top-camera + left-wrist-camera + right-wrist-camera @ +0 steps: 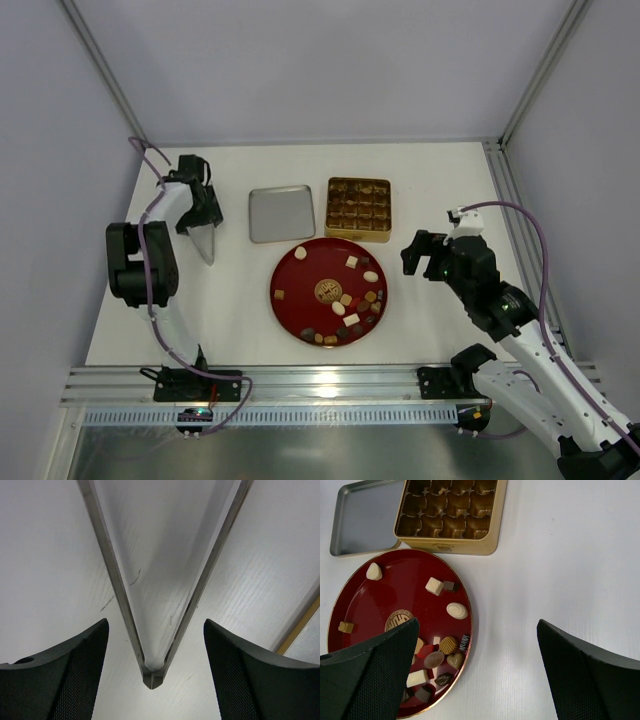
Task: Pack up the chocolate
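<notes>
The chocolate is several small brown, caramel and cream pieces on a round red plate at the table's middle, most of them on its right and near side. In the right wrist view a cream oval piece lies near the plate's right rim. The square gold tin stands just behind the plate, and the cells that show look empty. My right gripper is open and empty above the table just right of the plate. My left gripper is open and empty left of the plate.
A shallow grey metal lid lies left of the tin, and it also shows in the right wrist view. In the left wrist view a grey rimmed corner, the tip of a triangular piece, points between my fingers. Walls close in the table's back and sides.
</notes>
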Tool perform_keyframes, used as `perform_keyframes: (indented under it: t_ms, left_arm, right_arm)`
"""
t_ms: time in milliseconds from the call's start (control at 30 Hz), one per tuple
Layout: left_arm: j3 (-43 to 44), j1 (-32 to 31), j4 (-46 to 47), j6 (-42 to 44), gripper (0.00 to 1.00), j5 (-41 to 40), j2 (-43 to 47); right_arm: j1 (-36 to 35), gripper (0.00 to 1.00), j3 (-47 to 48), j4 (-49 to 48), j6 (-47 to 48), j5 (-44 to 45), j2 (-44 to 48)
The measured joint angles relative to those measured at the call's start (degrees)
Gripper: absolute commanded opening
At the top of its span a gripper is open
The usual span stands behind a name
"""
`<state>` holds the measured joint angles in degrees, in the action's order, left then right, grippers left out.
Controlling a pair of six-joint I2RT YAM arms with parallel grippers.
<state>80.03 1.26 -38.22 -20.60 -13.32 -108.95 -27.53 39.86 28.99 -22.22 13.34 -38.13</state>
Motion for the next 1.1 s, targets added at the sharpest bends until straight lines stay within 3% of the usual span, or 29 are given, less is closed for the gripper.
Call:
perform_keyframes:
  t_ms: [267, 500, 767, 1100]
  left_arm:
    - [0.11, -0.20, -0.26, -0.46, 0.71, 0.76, 8.41]
    - [1.73, -6.08, 1.42, -1.70, 0.66, 5.42, 11.47]
    - [6.56, -10.32, 3.61, -2.47, 0.56, 9.62, 2.36]
    - [9.11, -9.97, 5.11, -1.70, 0.52, 12.39, -9.14]
  right_arm:
    - [0.00, 1.00, 0.11, -0.04, 0.00, -0.02, -0.96]
    - [0.00, 1.00, 5.42, 0.24, -0.15, -1.60, -7.06]
    - [0.00, 1.00, 18.34, 0.26, -0.31, -3.28, -19.32]
    - [0.00, 1.00, 22.51, -1.95, 1.07, -7.85, -32.13]
